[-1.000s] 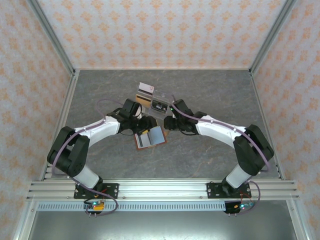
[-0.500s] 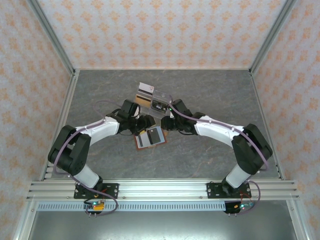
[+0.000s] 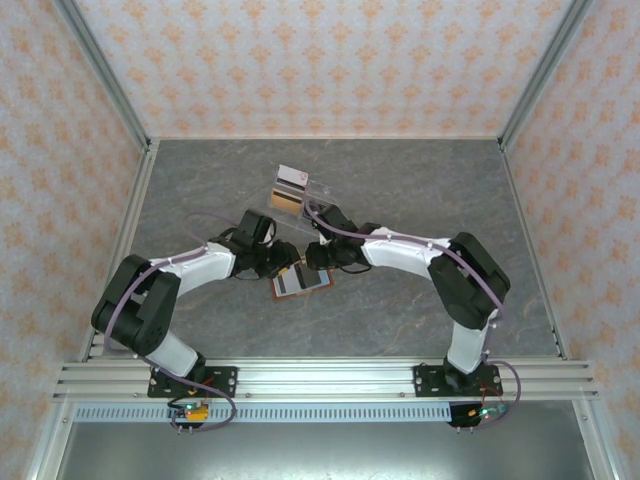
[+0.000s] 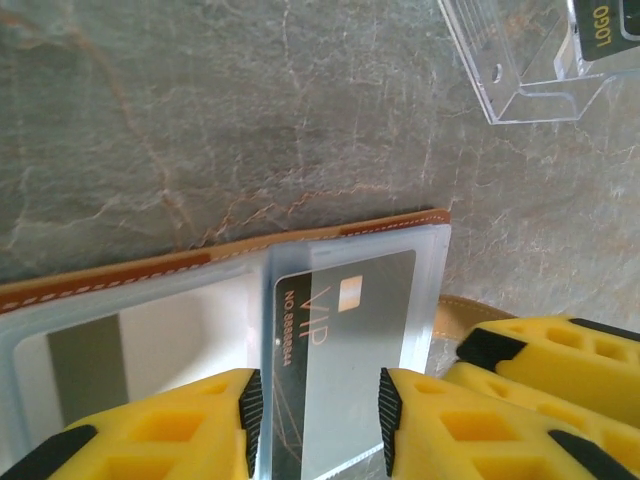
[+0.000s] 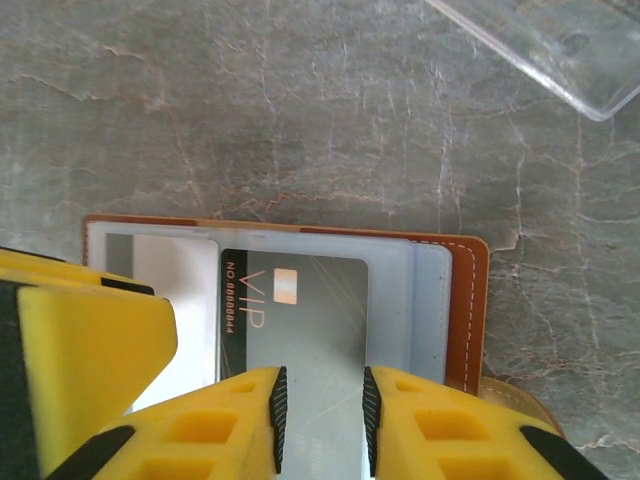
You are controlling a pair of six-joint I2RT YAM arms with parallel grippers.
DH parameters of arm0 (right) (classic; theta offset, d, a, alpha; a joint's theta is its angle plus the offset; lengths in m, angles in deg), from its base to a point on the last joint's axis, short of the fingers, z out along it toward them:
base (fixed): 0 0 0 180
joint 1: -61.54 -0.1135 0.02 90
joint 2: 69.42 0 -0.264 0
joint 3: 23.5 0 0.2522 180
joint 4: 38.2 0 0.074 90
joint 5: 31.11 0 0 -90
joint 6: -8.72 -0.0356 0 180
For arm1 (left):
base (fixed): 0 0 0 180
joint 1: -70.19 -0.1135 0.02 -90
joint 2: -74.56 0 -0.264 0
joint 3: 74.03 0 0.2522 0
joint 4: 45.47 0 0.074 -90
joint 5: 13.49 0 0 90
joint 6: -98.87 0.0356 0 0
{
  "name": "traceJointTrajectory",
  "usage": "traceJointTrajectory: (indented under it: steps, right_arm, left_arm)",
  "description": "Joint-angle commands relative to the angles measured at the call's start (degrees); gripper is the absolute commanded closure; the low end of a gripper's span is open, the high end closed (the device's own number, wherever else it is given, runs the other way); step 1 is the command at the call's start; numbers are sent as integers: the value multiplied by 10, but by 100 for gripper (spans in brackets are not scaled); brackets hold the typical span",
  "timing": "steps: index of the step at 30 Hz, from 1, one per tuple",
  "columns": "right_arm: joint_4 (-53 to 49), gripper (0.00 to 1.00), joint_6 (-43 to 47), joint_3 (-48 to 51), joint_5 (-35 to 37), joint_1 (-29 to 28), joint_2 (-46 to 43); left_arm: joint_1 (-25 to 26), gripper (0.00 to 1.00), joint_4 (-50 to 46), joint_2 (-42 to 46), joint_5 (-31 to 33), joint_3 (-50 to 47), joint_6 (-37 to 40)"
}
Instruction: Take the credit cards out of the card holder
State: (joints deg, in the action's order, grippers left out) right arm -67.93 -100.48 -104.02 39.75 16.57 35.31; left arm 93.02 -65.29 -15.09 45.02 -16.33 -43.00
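The open brown leather bifold wallet (image 3: 302,284) lies mid-frame. The left gripper (image 4: 318,408), half-open and empty, seems to pin it flat so the right gripper (image 5: 320,408), narrowly parted and empty, can draw out the dark grey VIP card (image 5: 300,300).

A lab test booth: aluminium frame (image 3: 320,378), orange-patterned wallpaper panels (image 3: 320,60), grey stone-look tabletop (image 3: 420,190).

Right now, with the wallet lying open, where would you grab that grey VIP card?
Probably the near short edge of the card, under the right gripper, pinched from that side: it lies flat in the clear sleeve of the wallet, its other edges hemmed in by pocket and leather.
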Motion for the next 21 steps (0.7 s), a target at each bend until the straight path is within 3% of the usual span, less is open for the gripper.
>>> traceJointTrajectory:
  steps: [1,21]
  right_arm:
    - [-30,72,14,-23,2,-2,17]
    - [-95,77,9,-70,25,-2,84]
  left_arm:
    - [-3,65,41,-17,-17,-8,-15]
    - [-4,67,9,-21,-5,-10,9]
